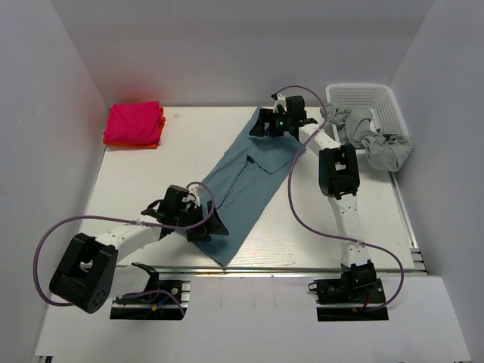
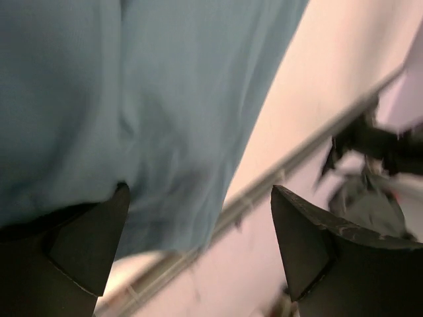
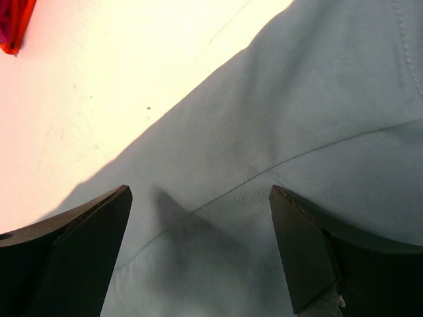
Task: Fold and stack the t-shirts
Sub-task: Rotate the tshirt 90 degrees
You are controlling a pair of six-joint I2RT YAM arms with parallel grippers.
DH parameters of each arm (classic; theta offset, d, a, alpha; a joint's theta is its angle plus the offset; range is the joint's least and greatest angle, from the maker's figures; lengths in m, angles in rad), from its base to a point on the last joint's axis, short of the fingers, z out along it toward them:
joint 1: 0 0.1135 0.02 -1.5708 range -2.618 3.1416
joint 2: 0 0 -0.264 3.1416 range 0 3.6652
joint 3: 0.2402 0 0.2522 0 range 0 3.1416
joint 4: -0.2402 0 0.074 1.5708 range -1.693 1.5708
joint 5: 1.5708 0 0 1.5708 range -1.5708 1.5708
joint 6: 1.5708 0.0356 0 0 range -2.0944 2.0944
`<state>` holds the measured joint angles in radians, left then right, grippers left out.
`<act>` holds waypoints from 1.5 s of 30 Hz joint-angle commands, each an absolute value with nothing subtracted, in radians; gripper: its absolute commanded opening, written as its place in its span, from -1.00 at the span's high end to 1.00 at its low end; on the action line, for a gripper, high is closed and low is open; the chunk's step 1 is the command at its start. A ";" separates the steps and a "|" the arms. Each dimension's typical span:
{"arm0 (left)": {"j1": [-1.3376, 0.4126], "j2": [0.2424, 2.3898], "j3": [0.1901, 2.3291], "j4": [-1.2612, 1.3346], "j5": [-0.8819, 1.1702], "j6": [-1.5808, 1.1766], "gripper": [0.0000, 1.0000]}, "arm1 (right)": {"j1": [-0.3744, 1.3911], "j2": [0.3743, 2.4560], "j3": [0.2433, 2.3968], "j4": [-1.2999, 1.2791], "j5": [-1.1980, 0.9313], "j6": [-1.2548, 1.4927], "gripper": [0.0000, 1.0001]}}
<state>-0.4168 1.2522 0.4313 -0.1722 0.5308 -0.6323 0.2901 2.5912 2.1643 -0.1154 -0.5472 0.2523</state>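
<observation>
Teal t-shirt [image 1: 243, 185] lies beneath left tool [image 1: 215, 224] and right tool [image 1: 255, 127].

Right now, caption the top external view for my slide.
Left fingers and right fingers open over opposite ends of the dusty teal-blue cotton t-shirt laid diagonally.

The teal shirt [image 1: 242, 189] lay as a long diagonal strip. Pink one [image 1: 132, 121] sat folded far-left, grey ones [image 1: 382, 147] bunched far-right

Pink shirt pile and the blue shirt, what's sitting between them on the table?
Nothing. In the top view, only bare white table lies between the folded pink pile and the spread-out blue shirt.
</observation>
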 commanded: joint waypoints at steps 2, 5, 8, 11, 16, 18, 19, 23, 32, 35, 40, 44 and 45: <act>-0.503 1.192 0.307 -0.598 0.606 -0.687 -1.00 | 0.290 2.596 2.178 -0.052 -0.575 0.311 -0.81; -0.531 1.067 0.350 -0.577 0.719 -0.646 -1.00 | 0.290 2.579 2.189 -0.069 -0.539 0.290 -0.81; -0.552 0.997 0.457 -0.557 0.813 -0.608 -1.00 | 0.299 2.530 2.184 -0.133 -0.514 0.262 -0.81; -0.552 0.965 0.601 -0.598 0.721 -0.496 -1.00 | 0.314 2.441 2.103 -0.149 -0.448 0.226 -0.81; -0.552 1.064 0.768 -0.637 0.485 -0.390 -1.00 | 0.342 2.310 2.034 -0.233 -0.341 0.161 -0.81; -0.552 1.074 0.790 -0.594 0.407 -0.390 -1.00 | 0.357 2.255 2.025 -0.328 -0.255 0.166 -0.81; -0.552 1.074 0.790 -0.574 0.376 -0.402 -1.00 | 0.371 2.238 2.017 -0.348 -0.211 0.182 -0.81; -0.528 1.032 0.790 -0.503 0.175 -0.448 -1.00 | 0.437 2.081 1.784 -0.400 -0.068 0.268 -0.81; -0.528 1.019 0.724 -0.545 -0.009 -0.543 -1.00 | 0.627 1.939 1.505 -0.472 0.089 0.436 -0.81; -0.528 1.028 0.712 -0.545 -0.009 -0.543 -1.00 | 0.624 1.948 1.448 -0.431 0.065 0.456 -0.81; -0.528 1.049 0.721 -0.554 -0.029 -0.552 -1.00 | 0.601 2.042 1.474 -0.457 0.047 0.451 -0.81; -0.528 1.049 0.721 -0.545 -0.040 -0.552 -1.00 | 0.520 2.118 1.503 -0.473 0.045 0.437 -0.81; -0.528 1.049 0.721 -0.532 -0.040 -0.552 -1.00 | 0.490 2.129 1.531 -0.479 0.043 0.434 -0.81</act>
